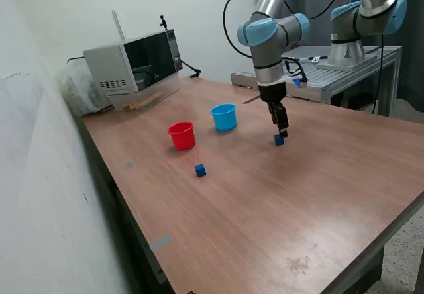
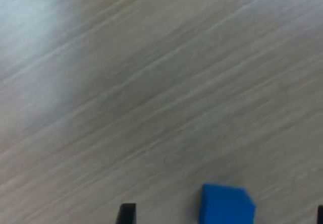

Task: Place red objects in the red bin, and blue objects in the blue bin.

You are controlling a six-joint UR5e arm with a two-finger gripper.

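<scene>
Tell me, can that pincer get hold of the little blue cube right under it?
Probably yes. The pincer hangs just above the blue cube, whose top shows between its fingertips in the wrist view, with only bare table around it.

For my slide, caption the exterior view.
Gripper poised over a blue cube; red cup and blue cup wait nearby.

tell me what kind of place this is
Probably a robotics lab or workshop. A UR5e arm works over a wooden table, a second arm stands on a metal bench behind, and a microwave sits by the bare white wall.
</scene>
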